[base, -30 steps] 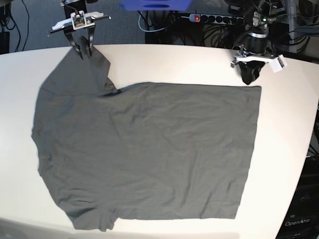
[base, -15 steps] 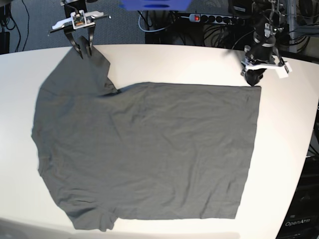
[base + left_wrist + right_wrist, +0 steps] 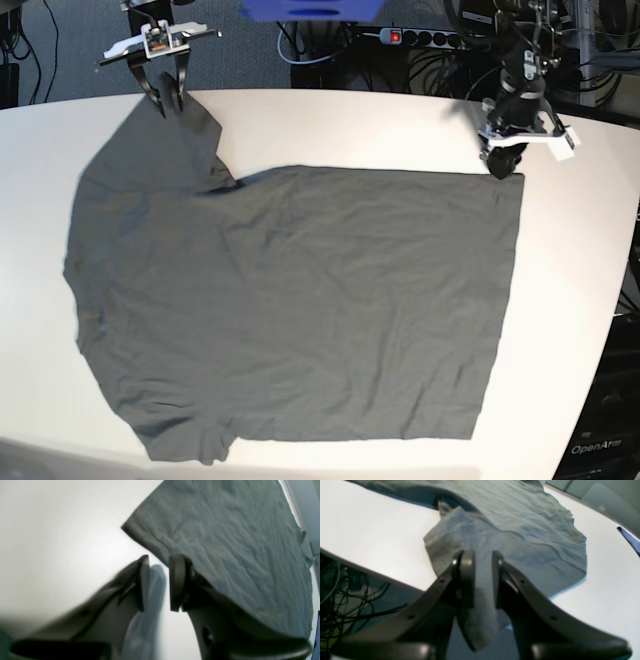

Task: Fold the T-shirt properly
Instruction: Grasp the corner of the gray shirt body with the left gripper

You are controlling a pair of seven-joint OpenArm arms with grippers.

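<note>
The dark grey T-shirt (image 3: 290, 300) lies spread flat on the white table (image 3: 350, 125), its hem toward the right. My left gripper (image 3: 503, 165) stands just off the hem's far corner. In the left wrist view that gripper (image 3: 160, 582) is slightly open with bare table in the gap, and one finger (image 3: 177, 582) overlaps the T-shirt's (image 3: 237, 542) edge. My right gripper (image 3: 170, 103) is at the far left sleeve's tip. In the right wrist view its jaws (image 3: 482, 580) stand a little apart with the sleeve (image 3: 475, 542) running between them and over the table's edge.
A power strip (image 3: 430, 37) and tangled cables lie behind the table, with a blue object (image 3: 310, 10) at the top. More cables (image 3: 345, 592) hang below the table's edge by the right gripper. A black OpenArm base (image 3: 600, 440) stands at the lower right.
My left gripper has turned at the wrist and come down closer to the hem's far corner. The right gripper and the T-shirt have stayed where they were.
</note>
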